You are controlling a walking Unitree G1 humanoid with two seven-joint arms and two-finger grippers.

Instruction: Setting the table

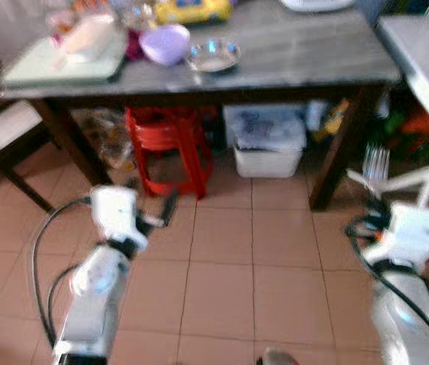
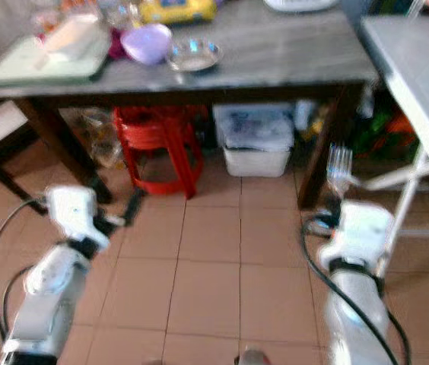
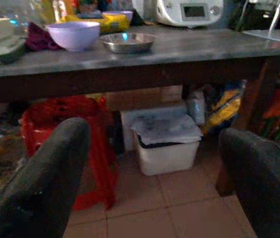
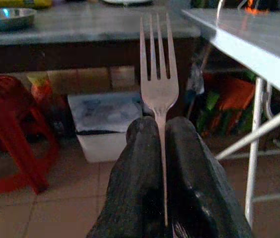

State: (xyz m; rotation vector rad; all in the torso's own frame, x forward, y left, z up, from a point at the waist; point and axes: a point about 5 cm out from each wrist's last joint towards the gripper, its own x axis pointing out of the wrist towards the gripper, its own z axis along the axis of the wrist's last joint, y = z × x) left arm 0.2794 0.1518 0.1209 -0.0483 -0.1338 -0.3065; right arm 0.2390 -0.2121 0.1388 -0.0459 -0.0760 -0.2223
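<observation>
- The left gripper was held at about table-top height, in front of the table, in the lower left of the head view; in its wrist view the two black fingers stood wide apart with nothing between them.
- The right gripper sat in the lower right of the head view, its fingers pressed together on the handle of a metal fork. The fork lay about level, tines forward, beyond the wrist housing and above the level of the table top.
- Beyond the grippers, under the table, a red plastic stool stood left of centre, and a white lidded bin stood just beside it to the right.
- The grey table spanned the upper part of the frame on dark legs.
- On it, from upper left toward centre: a pale green tray, a lilac bowl, and a shallow metal dish just beside the bowl.
- A yellow packet lay at the far edge behind the bowl.
- In the left wrist view a white appliance with a display stood at the far side of the table.
- A second, pale table on white legs occupied the upper right corner.
</observation>
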